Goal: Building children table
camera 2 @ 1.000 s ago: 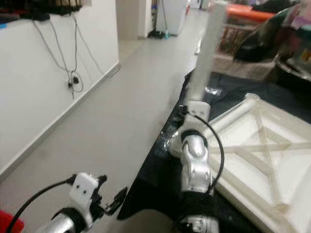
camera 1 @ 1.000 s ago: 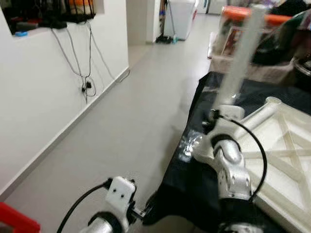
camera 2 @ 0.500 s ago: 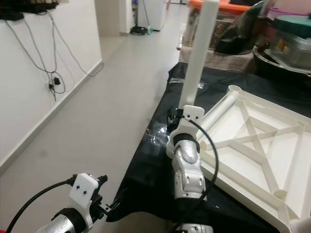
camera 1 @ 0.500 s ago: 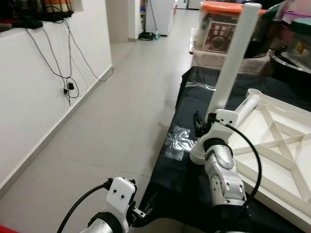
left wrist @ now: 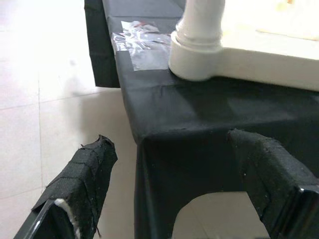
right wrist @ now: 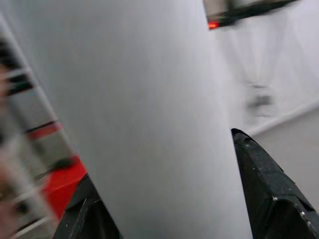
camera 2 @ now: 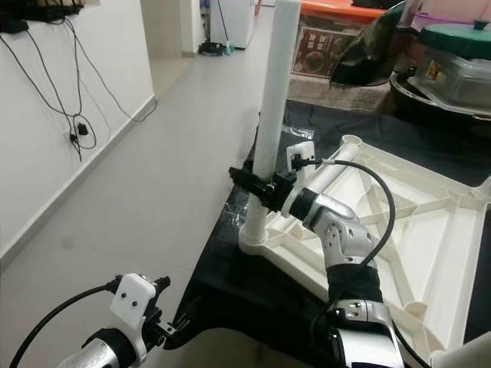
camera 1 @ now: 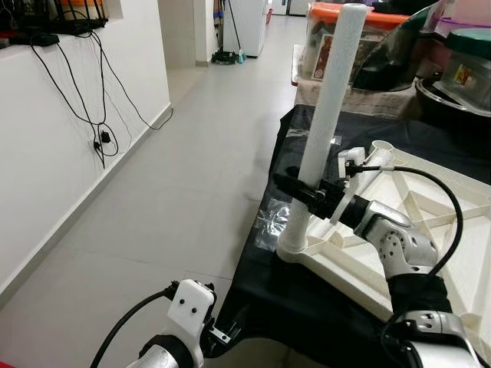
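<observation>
A white plastic tabletop [camera 1: 430,222] lies upside down on a black-covered surface. A long white leg [camera 1: 326,100] stands nearly upright in its near-left corner socket [camera 1: 291,245]. My right gripper [camera 1: 298,188] reaches in from the right and is shut on the leg's lower part. In the right wrist view the leg [right wrist: 149,114] sits between the two black fingers [right wrist: 264,189]. My left gripper [left wrist: 174,199] hangs low beside the surface's near corner, open and holding nothing. A second corner socket [camera 1: 381,147] stands further back.
The black cloth [camera 1: 307,307] drapes over the surface's edge. A clear plastic wrapper [camera 1: 272,222] lies by the socket. Boxes [camera 1: 337,46] and a lidded pot [camera 2: 453,61] crowd the far side. Open floor [camera 1: 176,215] runs left to a wall with hanging cables [camera 1: 100,138].
The camera has shifted. My right forearm has swung out to the right and now grips the leg from the side. The leg has gone from tilted to nearly upright.
</observation>
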### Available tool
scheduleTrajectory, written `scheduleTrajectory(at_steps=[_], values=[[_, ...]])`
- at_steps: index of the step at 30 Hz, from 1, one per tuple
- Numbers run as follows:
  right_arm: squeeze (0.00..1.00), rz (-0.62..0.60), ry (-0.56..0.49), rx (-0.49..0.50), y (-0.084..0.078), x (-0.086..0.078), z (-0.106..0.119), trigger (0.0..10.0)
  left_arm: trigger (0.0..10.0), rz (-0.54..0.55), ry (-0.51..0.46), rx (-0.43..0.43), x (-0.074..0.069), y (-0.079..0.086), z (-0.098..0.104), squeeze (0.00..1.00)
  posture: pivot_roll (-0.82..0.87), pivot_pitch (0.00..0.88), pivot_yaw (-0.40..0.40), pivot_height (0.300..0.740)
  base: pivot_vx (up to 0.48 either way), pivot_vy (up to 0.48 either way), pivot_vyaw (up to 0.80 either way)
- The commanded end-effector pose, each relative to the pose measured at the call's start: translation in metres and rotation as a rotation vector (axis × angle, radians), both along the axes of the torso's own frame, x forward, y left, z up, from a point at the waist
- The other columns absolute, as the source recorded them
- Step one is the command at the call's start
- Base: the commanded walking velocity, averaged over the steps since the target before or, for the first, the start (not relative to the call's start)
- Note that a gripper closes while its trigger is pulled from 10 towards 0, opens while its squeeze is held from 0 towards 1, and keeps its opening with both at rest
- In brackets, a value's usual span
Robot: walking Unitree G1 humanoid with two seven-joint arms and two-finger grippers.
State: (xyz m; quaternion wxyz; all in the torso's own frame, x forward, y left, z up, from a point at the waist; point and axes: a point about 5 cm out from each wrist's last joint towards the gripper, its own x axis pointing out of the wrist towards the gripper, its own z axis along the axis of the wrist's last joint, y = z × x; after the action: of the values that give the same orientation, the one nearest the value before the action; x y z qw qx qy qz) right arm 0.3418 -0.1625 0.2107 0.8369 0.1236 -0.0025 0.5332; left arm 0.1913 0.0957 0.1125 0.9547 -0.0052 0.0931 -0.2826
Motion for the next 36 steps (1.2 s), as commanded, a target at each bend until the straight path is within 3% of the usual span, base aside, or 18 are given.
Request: scheduleTrajectory(at_steps=[1,2,4,5,7,8,13,15,17,21,23,25,26,28,32,34,35,36], values=[[0.0,0.163,-0.013,-0.001,0.016,-0.004,0.001,10.0,10.0,0.005,0.016,-0.001,0.0,-0.001,-0.004,0.0,0.15,0.038,-0.083,0.74,0.0,0.0,0.0],[0.0,0.287,-0.031,-0.05,0.022,-0.007,0.0,10.0,10.0,0.007,0.015,-0.001,-0.001,-0.001,-0.004,0.0,0.15,0.042,-0.083,0.74,0.0,0.0,0.0],[0.0,0.34,-0.037,-0.1,0.026,-0.007,-0.004,10.0,10.0,0.006,0.015,-0.001,-0.001,-0.001,-0.004,0.0,0.15,0.042,-0.082,0.74,0.0,0.0,0.0],[0.0,0.38,-0.039,-0.154,0.032,-0.008,-0.008,4.9,10.0,0.005,0.016,-0.001,-0.001,-0.001,-0.004,0.0,0.15,0.044,-0.081,0.74,0.0,0.0,0.0],[0.0,0.411,-0.038,-0.188,0.035,-0.008,-0.012,4.9,10.0,0.005,0.015,-0.001,-0.001,-0.001,-0.004,0.0,0.15,0.044,-0.081,0.74,0.0,0.0,0.0],[0.0,0.426,-0.053,-0.25,0.039,-0.008,-0.018,0.0,10.0,0.005,0.016,-0.001,-0.001,-0.001,-0.004,0.0,0.15,0.044,-0.081,0.74,0.0,0.0,0.0],[0.0,0.308,-0.113,-0.343,0.046,-0.001,-0.029,0.0,10.0,0.007,0.016,0.0,-0.001,0.0,-0.004,0.0,0.15,0.046,-0.08,0.74,0.0,0.0,0.0],[0.0,0.02,-0.115,-0.309,0.041,0.016,-0.025,0.0,10.0,0.007,0.016,-0.001,-0.001,0.0,-0.003,0.0,0.15,0.046,-0.078,0.74,0.0,0.0,0.0],[0.0,-0.104,-0.102,-0.296,0.038,0.023,-0.025,0.0,10.0,0.008,0.016,-0.001,-0.001,0.0,-0.003,0.0,0.15,0.046,-0.078,0.74,0.0,0.0,0.0],[0.0,-0.806,0.047,-0.256,-0.005,0.041,-0.031,0.0,10.0,0.003,0.018,-0.003,0.0,0.001,-0.004,0.0,0.13,0.048,-0.068,0.74,0.0,0.0,0.0],[0.0,-0.866,0.05,-0.257,-0.01,0.04,-0.032,0.0,10.0,0.003,0.018,-0.003,0.0,0.001,-0.004,0.0,0.13,0.048,-0.068,0.74,0.0,0.0,0.0],[0.0,-1.217,0.107,-0.239,-0.029,0.02,-0.042,0.0,10.0,-0.001,0.02,-0.004,0.0,0.001,-0.004,0.0,0.13,0.047,-0.063,0.74,0.0,0.0,0.0],[0.0,-1.217,0.107,-0.239,-0.029,0.02,-0.042,0.0,10.0,-0.001,0.02,-0.004,0.0,0.001,-0.004,0.0,0.13,0.047,-0.063,0.74,0.0,0.0,0.0],[0.0,-1.469,0.172,-0.226,-0.037,-0.006,-0.051,0.0,10.0,-0.002,0.02,-0.003,0.001,0.001,-0.004,0.0,0.13,0.048,-0.064,0.74,0.0,0.0,0.0],[0.0,-1.56,0.239,-0.209,-0.02,-0.022,-0.058,0.0,10.0,-0.001,0.019,-0.001,0.001,0.001,-0.004,0.0,0.13,0.049,-0.063,0.74,0.0,0.0,0.0],[0.0,-1.491,0.264,-0.183,0.001,-0.02,-0.058,0.0,10.0,0.0,0.018,0.0,0.001,0.001,-0.004,0.0,0.13,0.048,-0.067,0.74,0.0,0.0,0.0],[0.0,-1.429,0.245,-0.149,0.013,-0.017,-0.056,10.0,10.0,0.001,0.017,0.0,0.001,0.001,-0.004,0.0,0.13,0.048,-0.065,0.74,0.0,0.0,0.0],[0.0,-1.429,0.245,-0.149,0.013,-0.017,-0.056,10.0,10.0,0.001,0.017,0.0,0.001,0.001,-0.004,0.0,0.13,0.048,-0.065,0.74,0.0,0.0,0.0]])
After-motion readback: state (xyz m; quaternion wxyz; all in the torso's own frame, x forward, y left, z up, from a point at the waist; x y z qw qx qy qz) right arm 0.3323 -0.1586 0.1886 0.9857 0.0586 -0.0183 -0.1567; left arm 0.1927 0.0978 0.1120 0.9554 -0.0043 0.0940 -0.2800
